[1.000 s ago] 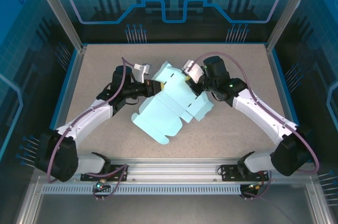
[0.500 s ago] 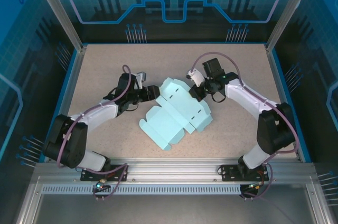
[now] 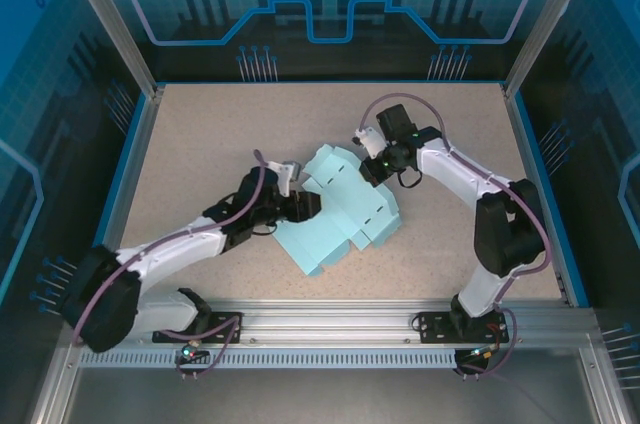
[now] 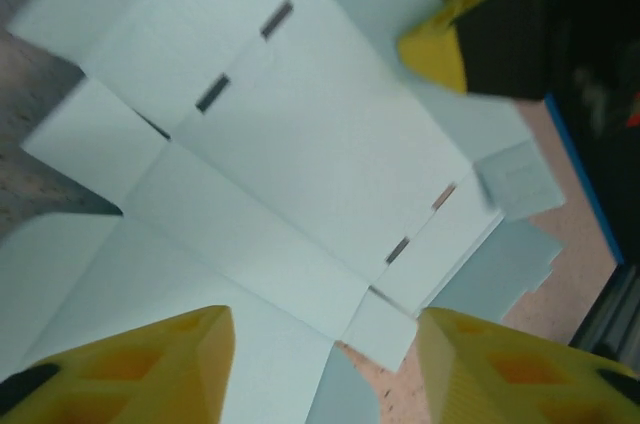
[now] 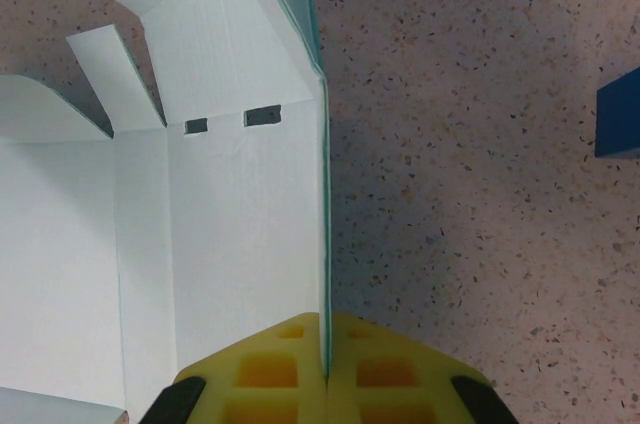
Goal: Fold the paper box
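Observation:
The paper box (image 3: 345, 206) is a pale blue die-cut sheet lying mid-table, partly creased, with slots and flaps. My right gripper (image 3: 368, 172) holds its far right edge. In the right wrist view the yellow fingers (image 5: 325, 369) are shut on a raised wall of the paper box (image 5: 230, 224), which stands on edge between them. My left gripper (image 3: 306, 206) is over the sheet's left side. Seen from the left wrist, the left gripper (image 4: 325, 364) stands open with nothing clamped, and the paper box (image 4: 300, 144) lies beyond its tips. The right gripper's yellow fingertip (image 4: 440, 44) shows at top right.
A small piece of the speckled table's dark blue border wall shows to the right of the held wall. Blue walls (image 3: 135, 164) border the table, and an aluminium rail (image 3: 320, 329) runs along the near edge. Bare table (image 3: 200, 124) lies far left.
My left gripper opened, let go of the sheet's far left edge and moved nearer along its left side. The sheet settled lower and shifted right. The right gripper stayed shut on its edge.

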Controlling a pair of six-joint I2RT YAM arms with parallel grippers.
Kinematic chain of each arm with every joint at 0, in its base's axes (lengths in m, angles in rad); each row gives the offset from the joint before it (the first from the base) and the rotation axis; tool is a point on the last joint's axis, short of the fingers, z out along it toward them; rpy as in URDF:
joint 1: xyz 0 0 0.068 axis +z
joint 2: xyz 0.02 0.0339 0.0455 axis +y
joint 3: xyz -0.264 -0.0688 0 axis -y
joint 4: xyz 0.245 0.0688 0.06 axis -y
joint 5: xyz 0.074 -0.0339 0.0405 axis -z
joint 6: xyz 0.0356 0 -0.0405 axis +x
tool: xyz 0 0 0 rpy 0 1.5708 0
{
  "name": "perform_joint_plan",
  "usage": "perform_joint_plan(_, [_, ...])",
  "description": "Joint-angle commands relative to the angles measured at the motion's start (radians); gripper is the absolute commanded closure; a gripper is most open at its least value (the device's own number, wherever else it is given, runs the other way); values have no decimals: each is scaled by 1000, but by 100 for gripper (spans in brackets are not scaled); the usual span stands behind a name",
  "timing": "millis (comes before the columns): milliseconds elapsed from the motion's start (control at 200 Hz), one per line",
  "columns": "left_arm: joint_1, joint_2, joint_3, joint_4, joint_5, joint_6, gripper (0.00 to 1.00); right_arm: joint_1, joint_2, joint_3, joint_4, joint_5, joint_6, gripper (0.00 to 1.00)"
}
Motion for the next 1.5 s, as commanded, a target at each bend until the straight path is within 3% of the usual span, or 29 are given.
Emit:
perform_joint_plan(0, [-32,118,8,125,29,-21,54,0,29,45,-30,17,22,100])
perform_joint_plan(215, [-70,306,77,249,29,-27,68,1,46,57,-25,22,29,100])
perform_joint_plan(715, [-70,511,91,326,-31,-47,78,18,45,62,-21,52,34,100])
perform_joint_plan(1331, [-70,608,35,526,-35,-109,83,235,-5,52,-1,356,230,100])
perform_joint_plan(1496, [-70,614,19,560,-35,-123,84,275,-29,14,53,368,264,100])
